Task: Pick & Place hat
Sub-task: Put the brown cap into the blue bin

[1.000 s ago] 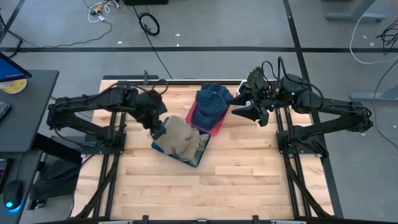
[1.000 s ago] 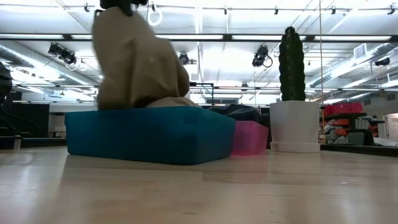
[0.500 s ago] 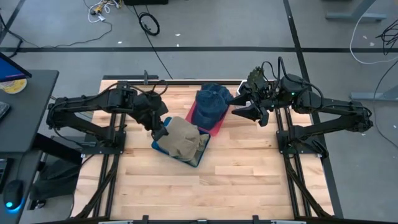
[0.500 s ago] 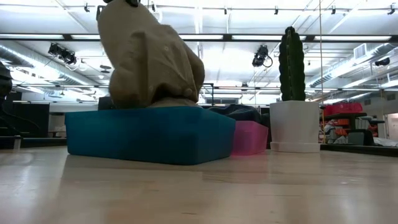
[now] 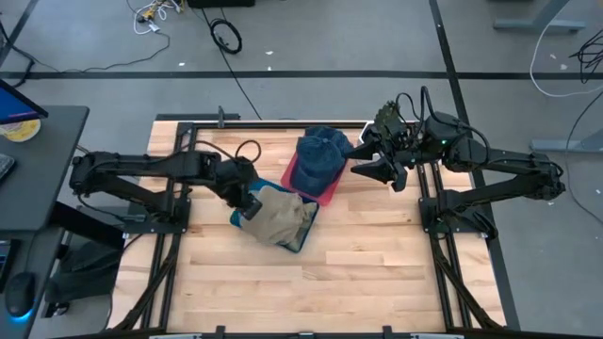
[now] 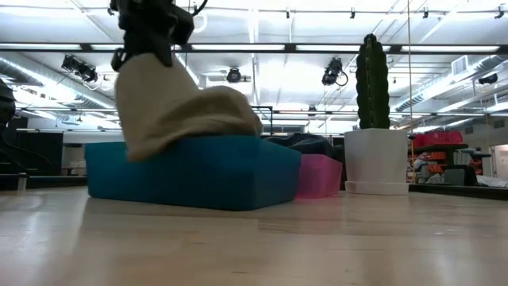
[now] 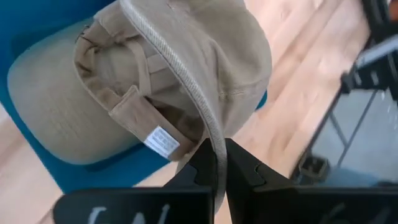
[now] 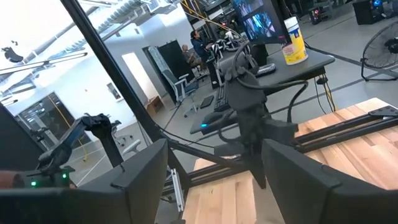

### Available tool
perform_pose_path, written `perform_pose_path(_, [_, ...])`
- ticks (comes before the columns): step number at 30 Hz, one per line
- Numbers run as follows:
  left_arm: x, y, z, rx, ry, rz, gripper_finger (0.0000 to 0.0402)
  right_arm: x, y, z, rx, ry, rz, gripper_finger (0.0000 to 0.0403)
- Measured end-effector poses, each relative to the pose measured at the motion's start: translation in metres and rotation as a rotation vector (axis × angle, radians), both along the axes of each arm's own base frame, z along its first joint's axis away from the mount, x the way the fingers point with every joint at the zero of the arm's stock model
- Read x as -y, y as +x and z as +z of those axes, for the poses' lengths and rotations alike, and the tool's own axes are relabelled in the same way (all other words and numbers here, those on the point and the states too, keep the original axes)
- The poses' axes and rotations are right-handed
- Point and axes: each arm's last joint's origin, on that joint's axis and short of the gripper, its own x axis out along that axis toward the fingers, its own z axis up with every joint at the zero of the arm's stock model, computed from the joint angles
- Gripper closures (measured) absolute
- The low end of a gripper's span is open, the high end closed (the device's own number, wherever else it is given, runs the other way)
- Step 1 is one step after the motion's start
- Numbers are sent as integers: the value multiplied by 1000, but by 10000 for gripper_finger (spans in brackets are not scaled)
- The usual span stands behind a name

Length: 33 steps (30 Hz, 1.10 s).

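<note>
A tan cap [image 5: 279, 215] lies partly in a blue bin [image 5: 298, 240] at the table's middle; in the low view the cap [image 6: 175, 103] slumps over the bin [image 6: 198, 171]. My left gripper [image 5: 247, 203] is above the bin's left end, shut on the cap. A dark blue hat [image 5: 320, 155] sits in a pink bin [image 5: 326, 196] just beyond. My right gripper [image 5: 369, 168] waits open and empty to the right of the pink bin. My left gripper pinches the brim of the cap between its two fingers, a single edge of cloth. The fingers come from above, pointing down. The cap hangs below them with its inside turned toward the wrist camera and its lower part [image 6: 206, 127] resting on the blue bin.
A cactus in a white pot [image 6: 373, 119] stands at the table's far right, beside the pink bin [image 6: 319, 175]. Bare wood lies toward the table's near edge [image 5: 320, 292]. A desk with a screen [image 5: 19, 118] stands left of the table.
My left gripper has gone down toward the blue bin, still shut on the tan cap. The cap has sunk from hanging tall above the bin and now slumps across the bin's top, its lower part spread toward the pink bin.
</note>
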Motion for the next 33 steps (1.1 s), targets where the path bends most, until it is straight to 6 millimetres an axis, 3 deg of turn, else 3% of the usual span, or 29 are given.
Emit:
perform_pose_path(9, [-5,10,-4,120,32,94,389,0,0,0,0,0,0,138])
perform_pose_path(17, [-3,-2,11,190,-50,98,389,0,0,0,-2,0,0,138])
perform_pose_path(23, [-11,-13,23,231,-143,234,388,0,0,-1,-5,1,0,138])
perform_pose_path(33, [-24,-3,12,179,-135,303,389,1,4,-3,-19,3,0,138])
